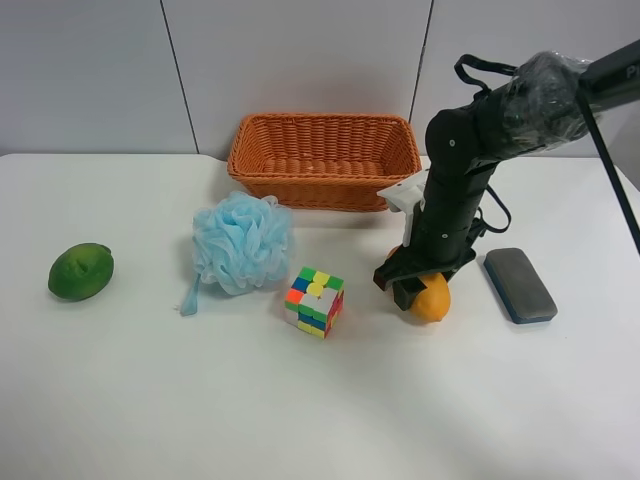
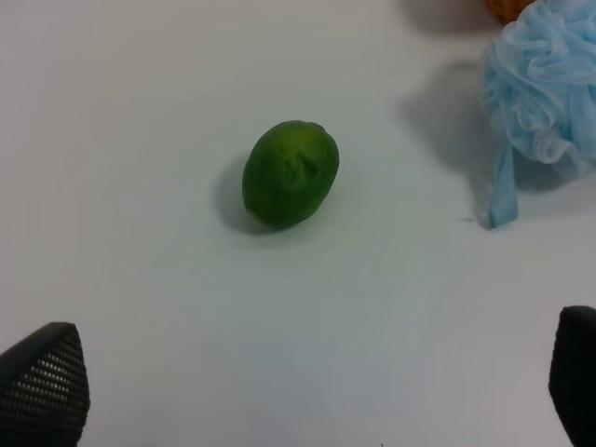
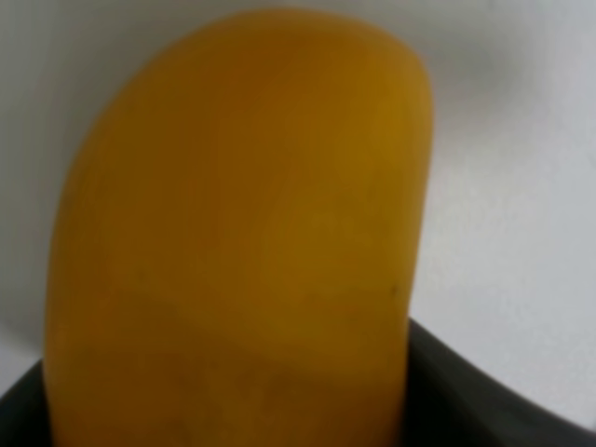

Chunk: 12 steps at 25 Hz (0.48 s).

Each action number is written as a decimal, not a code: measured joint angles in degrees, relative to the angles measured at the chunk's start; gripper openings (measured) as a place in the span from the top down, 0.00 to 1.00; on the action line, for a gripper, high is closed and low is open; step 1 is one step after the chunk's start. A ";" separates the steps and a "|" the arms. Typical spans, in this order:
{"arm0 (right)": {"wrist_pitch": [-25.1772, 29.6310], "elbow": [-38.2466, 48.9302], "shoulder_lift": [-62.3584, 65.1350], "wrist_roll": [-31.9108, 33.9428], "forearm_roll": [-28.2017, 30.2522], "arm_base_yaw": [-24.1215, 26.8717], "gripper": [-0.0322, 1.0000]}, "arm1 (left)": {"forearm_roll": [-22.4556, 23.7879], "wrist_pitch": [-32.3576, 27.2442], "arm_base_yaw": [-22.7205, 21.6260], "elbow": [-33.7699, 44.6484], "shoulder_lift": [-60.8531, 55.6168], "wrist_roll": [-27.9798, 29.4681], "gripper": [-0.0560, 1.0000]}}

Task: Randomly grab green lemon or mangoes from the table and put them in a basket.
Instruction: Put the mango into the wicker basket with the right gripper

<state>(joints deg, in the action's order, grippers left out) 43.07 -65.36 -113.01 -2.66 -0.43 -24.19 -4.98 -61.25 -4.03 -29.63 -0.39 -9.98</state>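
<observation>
The right arm (image 1: 470,150) is built of chunky matt-black segments with rounded joints. Its upper length is wrapped in crinkled clear film (image 1: 545,85) that shines grey. A black strap (image 1: 478,70) loops above one joint. A thin black cable (image 1: 610,185) runs beside the arm, and another dark loop bulges by the forearm. A white angular bracket (image 1: 403,197) sits at the wrist. The right pincer (image 1: 400,288) is black and blocky; the right wrist view shows only black parts of its two fingers. The left pincer (image 2: 307,391) shows two black rounded fingertips (image 2: 42,386), one covered in a fine dotted grid.
</observation>
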 joint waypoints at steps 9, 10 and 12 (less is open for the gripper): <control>5.26 -1.41 2.70 0.00 -0.06 0.00 0.36 | 0.00 0.00 0.00 0.00 0.00 0.00 0.01; 6.63 -1.88 4.01 0.00 -0.11 0.00 0.36 | 0.00 0.00 0.00 0.00 0.00 0.00 0.01; 9.81 -2.96 6.94 0.00 -0.11 0.00 0.36 | 0.00 0.00 0.00 0.00 0.00 0.00 0.01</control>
<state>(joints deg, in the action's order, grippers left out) 52.87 -68.32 -106.08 -2.66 -0.54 -24.19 -4.98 -61.25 -4.03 -29.63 -0.39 -9.98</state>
